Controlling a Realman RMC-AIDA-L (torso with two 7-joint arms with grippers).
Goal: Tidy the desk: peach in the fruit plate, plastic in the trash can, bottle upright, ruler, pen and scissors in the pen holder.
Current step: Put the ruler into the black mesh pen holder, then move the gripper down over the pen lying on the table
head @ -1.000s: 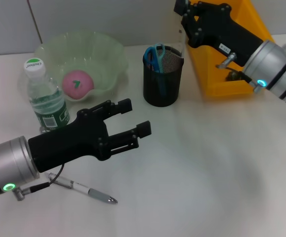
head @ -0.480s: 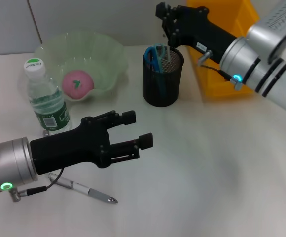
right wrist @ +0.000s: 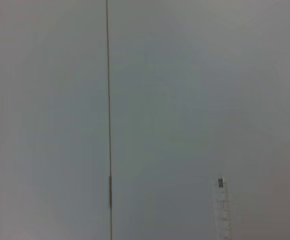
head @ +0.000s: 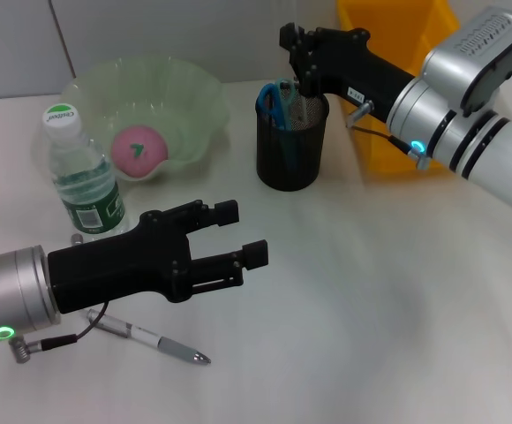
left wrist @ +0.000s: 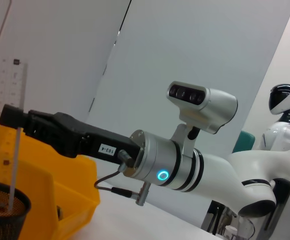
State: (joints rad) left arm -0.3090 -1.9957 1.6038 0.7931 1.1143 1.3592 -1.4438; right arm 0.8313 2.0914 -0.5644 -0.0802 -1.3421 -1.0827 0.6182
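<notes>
I see a pale desk surface (head: 371,309) backed by a plain grey-white panelled wall (right wrist: 185,100). My right gripper (head: 298,53) hangs over the black mesh pen holder (head: 291,141) and pinches a clear ruler (left wrist: 12,135), which stands upright with its lower end inside the holder; blue-handled scissors (head: 278,99) already stand in it. To the right of the holder sits the yellow trash can (head: 397,26). At the far left, the pink peach (head: 139,148) lies in the translucent green fruit plate (head: 194,97); the water bottle (head: 81,177) stands upright just in front of the plate. My left gripper (head: 238,237) hovers above the desk with its fingers spread and empty. The pen (head: 150,339) lies flat on the desk below my left arm. In the left wrist view, another white robot (left wrist: 285,120) stands in the room beyond.
</notes>
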